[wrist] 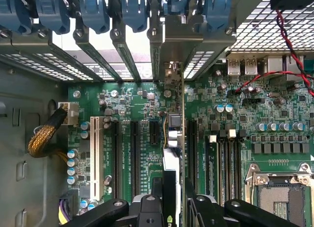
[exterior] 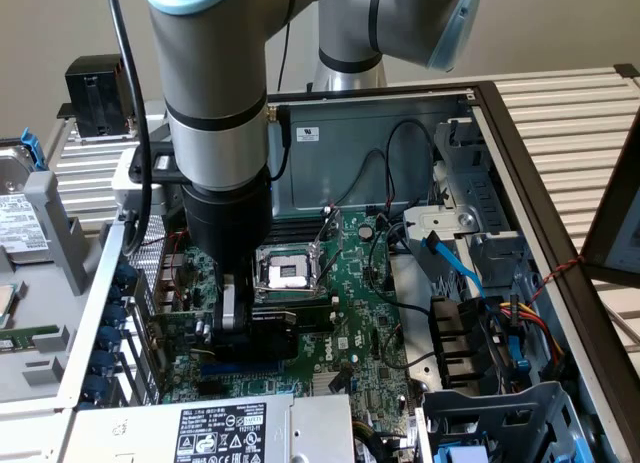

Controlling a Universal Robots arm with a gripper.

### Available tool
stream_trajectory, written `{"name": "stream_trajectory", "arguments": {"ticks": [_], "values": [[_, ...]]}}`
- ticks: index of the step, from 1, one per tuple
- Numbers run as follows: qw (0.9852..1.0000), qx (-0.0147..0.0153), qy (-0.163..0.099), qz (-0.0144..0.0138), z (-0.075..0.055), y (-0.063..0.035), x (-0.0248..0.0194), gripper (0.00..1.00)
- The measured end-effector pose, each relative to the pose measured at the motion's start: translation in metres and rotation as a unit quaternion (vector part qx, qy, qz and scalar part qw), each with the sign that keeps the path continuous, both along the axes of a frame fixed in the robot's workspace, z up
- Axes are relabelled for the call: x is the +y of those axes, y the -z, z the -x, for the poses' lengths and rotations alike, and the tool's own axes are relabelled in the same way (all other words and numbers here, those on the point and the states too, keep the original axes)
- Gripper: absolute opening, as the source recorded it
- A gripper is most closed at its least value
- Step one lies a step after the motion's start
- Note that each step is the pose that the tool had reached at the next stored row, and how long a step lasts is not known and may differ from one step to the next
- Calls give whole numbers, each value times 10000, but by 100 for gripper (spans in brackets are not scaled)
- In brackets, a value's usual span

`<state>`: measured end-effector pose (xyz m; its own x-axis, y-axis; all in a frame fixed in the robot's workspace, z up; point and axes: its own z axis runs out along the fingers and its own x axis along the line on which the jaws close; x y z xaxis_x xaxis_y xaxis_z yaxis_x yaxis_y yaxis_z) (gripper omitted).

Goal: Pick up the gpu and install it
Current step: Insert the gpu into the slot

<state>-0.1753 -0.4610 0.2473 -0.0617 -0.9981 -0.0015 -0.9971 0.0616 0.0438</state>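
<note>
Grip: pincer [exterior: 240, 328] narrowed partway and clamped on the gpu [exterior: 278, 328], one finger on each flat face, leaving the card's lower edge free for a slot.
Grip from the wrist: fingers [wrist: 147, 210] tight against both sides of the card, no gap visible.
Card attitude: gpu [wrist: 172, 136] seen edge-on from the wrist, upright and parallel to the expansion slots [wrist: 133, 153], presumably so the edge connector lines up with one of them.
Card location: inside the open computer case [exterior: 400, 133], low over the motherboard [exterior: 350, 323], just beside the CPU socket [exterior: 290, 273] on the side toward the power supply [exterior: 220, 428].
Far end of card: close to the rear slot openings [wrist: 98, 60] beneath the blue latches [wrist: 93, 13], likely so the metal bracket meets an opening.
Seating: cannot tell whether the connector is already in a slot or just above it, since the card itself hides that edge.
Arm posture: wrist pointing straight down over the board, which suits a straight downward press.
Surroundings: hard drive [exterior: 15, 218] outside the case at the exterior view's left, and the case resting on a slatted tabletop [exterior: 560, 113].
</note>
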Motion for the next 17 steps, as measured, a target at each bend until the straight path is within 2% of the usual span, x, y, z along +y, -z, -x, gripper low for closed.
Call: {"name": "stream_trajectory", "arguments": {"ticks": [17], "values": [[10000, 0, -1, 0, 7, 2, 2, 27]]}}
